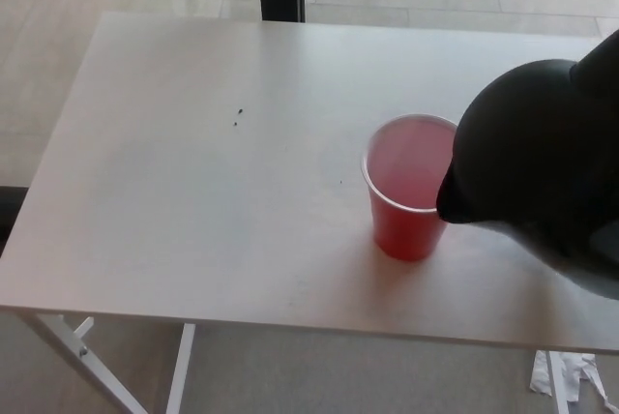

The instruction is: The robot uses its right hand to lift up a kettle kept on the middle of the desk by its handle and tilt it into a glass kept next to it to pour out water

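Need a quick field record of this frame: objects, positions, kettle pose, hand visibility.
surface: white desk
cup: red cup, upright, right of desk centre
kettle: black kettle, tilted, at the cup's right
spout: spout at the cup's right rim
water stream: none discernible
cup contents: cannot tell
right hand: dark shape at the top right edge may be it; grip not discernible
left hand: not in view
other: two small dark specks on the desk; crumpled paper on the floor at lower right
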`<state>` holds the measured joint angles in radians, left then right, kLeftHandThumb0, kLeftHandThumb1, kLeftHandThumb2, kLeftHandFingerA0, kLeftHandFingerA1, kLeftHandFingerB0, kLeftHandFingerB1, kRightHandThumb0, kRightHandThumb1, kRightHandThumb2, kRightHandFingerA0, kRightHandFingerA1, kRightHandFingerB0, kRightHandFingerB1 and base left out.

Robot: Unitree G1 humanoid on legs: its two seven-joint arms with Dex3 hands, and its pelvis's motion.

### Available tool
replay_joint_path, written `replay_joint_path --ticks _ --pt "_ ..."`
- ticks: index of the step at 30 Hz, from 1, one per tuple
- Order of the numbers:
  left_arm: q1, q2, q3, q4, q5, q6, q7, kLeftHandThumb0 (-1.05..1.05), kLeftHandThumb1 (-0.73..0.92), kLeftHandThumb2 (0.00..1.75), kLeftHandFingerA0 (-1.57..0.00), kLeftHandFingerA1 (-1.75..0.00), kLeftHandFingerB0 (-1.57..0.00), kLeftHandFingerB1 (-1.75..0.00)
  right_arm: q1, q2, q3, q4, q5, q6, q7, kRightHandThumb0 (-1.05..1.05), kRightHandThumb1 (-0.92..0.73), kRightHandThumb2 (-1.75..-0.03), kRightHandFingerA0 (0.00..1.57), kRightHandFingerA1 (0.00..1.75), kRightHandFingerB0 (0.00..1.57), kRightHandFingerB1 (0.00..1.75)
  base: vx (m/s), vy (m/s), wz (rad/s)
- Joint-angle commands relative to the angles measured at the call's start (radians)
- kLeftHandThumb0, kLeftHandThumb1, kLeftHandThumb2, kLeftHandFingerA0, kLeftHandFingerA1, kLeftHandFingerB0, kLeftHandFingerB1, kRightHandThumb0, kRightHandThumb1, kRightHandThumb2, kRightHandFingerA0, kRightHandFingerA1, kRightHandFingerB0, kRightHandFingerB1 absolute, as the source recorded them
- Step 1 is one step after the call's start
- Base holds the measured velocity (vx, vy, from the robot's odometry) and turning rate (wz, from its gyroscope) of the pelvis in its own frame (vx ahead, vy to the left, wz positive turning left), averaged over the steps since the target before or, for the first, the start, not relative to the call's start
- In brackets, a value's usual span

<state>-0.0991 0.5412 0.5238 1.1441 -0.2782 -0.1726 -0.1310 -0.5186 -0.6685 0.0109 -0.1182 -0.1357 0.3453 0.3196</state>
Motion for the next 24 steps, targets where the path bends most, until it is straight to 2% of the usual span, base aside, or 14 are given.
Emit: replay_joint_path --ticks 1,2,3,4,5,8,9,12,13,14,18,20,22,24 --pt "-0.005 0.022 -0.002 -0.004 0.001 0.008 0.002 -0.77 0.48 0.95 -0.88 -0.68 -0.65 -0.62 -0.107 -0.040 0.075 -0.017 -0.104 0.122 0.048 -0.23 -0.61 -0.77 0.82 1.72 0.79 1.08 0.00 0.000 0.00" --pt "-0.004 0.022 -0.003 -0.006 0.002 0.006 0.001 -0.76 0.48 0.95 -0.88 -0.68 -0.65 -0.62 -0.127 -0.046 0.102 -0.017 -0.138 0.141 0.046 -0.18 -0.59 -0.76 0.85 1.73 0.85 0.81 0.00 0.000 0.00" --pt "-0.002 0.022 -0.003 -0.008 0.002 0.005 0.001 -0.76 0.48 0.95 -0.88 -0.68 -0.65 -0.62 -0.125 -0.048 0.103 -0.020 -0.137 0.146 0.046 -0.18 -0.59 -0.76 0.85 1.73 0.85 0.81 0.00 0.000 0.00" --pt "0.002 0.022 -0.004 -0.009 0.003 -0.001 -0.002 -0.79 0.62 0.60 -0.90 -0.60 -0.70 -0.54 -0.150 -0.043 0.130 -0.015 -0.168 0.168 0.040 -0.19 -0.53 -0.90 0.82 1.70 0.83 0.99 0.00 0.000 0.00" --pt "0.001 0.020 -0.003 -0.010 0.001 0.001 -0.005 -0.77 0.49 0.95 -0.88 -0.67 -0.63 -0.62 -0.162 -0.041 0.142 -0.021 -0.182 0.190 0.040 -0.17 -0.51 -0.95 0.82 1.75 0.76 1.28 0.00 0.000 0.00" --pt "-0.009 0.019 0.003 0.001 -0.008 0.010 -0.009 -0.78 0.46 0.93 -0.88 -0.66 -0.64 -0.61 -0.183 -0.036 0.161 -0.025 -0.205 0.235 0.045 -0.12 -0.53 -0.92 0.97 1.75 0.76 1.19 0.00 0.000 0.00" --pt "-0.010 0.020 0.001 -0.001 -0.006 0.015 -0.004 -0.79 0.61 0.60 -0.92 -0.58 -0.70 -0.52 -0.188 -0.035 0.164 -0.028 -0.211 0.249 0.048 -0.14 -0.53 -0.91 0.96 1.75 0.78 1.18 0.00 0.000 0.00" --pt "0.000 0.014 -0.004 -0.014 0.000 0.003 -0.002 -0.77 0.62 0.60 -0.91 -0.59 -0.69 -0.53 -0.184 -0.032 0.160 -0.024 -0.221 0.242 0.039 -0.21 -0.62 -0.80 0.85 1.75 0.79 0.79 0.00 0.000 0.00" --pt "0.000 0.014 -0.004 -0.012 0.001 0.001 -0.001 -0.80 0.62 0.59 -0.92 -0.60 -0.71 -0.53 -0.186 -0.031 0.158 -0.022 -0.221 0.246 0.042 -0.14 -0.60 -0.81 0.97 1.72 0.78 0.75 0.00 0.000 0.00" --pt "0.001 0.016 -0.005 -0.010 0.002 0.002 0.001 -0.81 0.62 0.60 -0.92 -0.59 -0.70 -0.53 -0.188 -0.029 0.157 -0.020 -0.223 0.250 0.045 -0.20 -0.61 -0.80 0.84 1.74 0.78 0.72 0.00 0.000 0.00" --pt "0.006 0.018 -0.003 -0.011 -0.001 0.006 -0.003 -0.79 0.62 0.60 -0.90 -0.59 -0.70 -0.54 -0.211 -0.030 0.153 -0.005 -0.232 0.297 0.062 -0.20 -0.67 -0.69 0.84 1.66 0.66 0.58 0.00 0.000 0.00" --pt "0.009 0.020 -0.009 -0.006 0.006 0.001 -0.002 -0.79 0.63 0.60 -0.90 -0.58 -0.70 -0.52 -0.221 -0.019 0.133 0.008 -0.221 0.300 0.052 -0.17 -0.58 -0.93 0.86 1.67 0.81 0.77 0.00 0.000 0.00" --pt "0.013 0.020 -0.009 -0.010 0.007 0.004 0.006 -0.78 0.63 0.60 -0.89 -0.57 -0.71 -0.52 -0.245 -0.009 0.112 0.009 -0.206 0.333 0.062 -0.23 -0.44 -1.26 0.92 1.75 0.74 1.46 0.00 0.000 0.00" --pt "0.018 0.020 -0.008 -0.017 0.004 0.007 0.004 -0.80 0.62 0.60 -0.89 -0.58 -0.72 -0.53 -0.259 0.000 0.081 0.002 -0.182 0.354 0.075 -0.25 -0.38 -1.36 0.96 1.75 0.83 1.63 0.00 0.000 0.00"
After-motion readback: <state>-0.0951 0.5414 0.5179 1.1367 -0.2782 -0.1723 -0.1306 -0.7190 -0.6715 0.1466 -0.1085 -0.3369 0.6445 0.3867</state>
